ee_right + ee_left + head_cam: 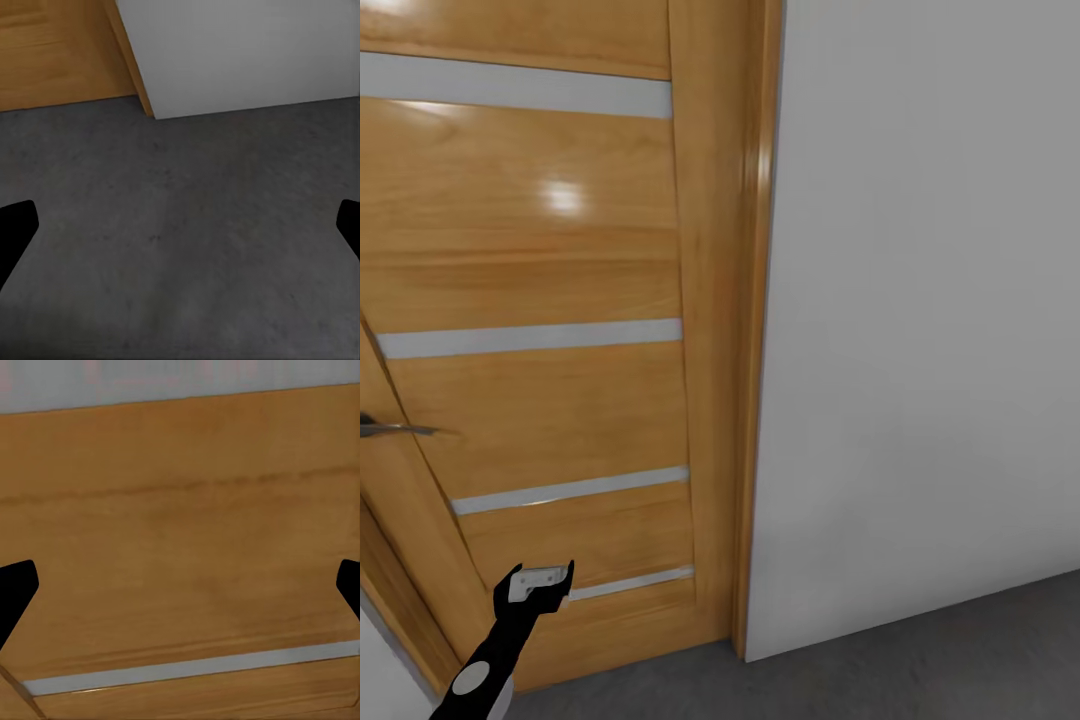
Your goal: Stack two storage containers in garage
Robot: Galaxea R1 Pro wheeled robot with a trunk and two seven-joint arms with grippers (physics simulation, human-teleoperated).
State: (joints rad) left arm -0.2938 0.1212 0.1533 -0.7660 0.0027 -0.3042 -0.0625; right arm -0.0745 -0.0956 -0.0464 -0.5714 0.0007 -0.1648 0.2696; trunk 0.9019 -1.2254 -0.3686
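Garage floor (960, 650), that dark grey speckled concrete, runs along the bottom of a plain white wall (920, 300) and meets a glossy honey-coloured wooden door (540, 260) with pale horizontal strips and a metal lever handle (395, 430). Left claw (542, 577) is up close to the door's lower panel, tips spread, pinching nothing. Right claw (180, 225) hangs over bare concrete, fingers wide apart too.

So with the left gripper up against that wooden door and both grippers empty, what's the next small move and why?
Probably raise the open left gripper toward the grey metal lever handle. It sits low against the honey-coloured wooden door with grey stripes, which looks shut in its frame, and neither gripper holds anything.
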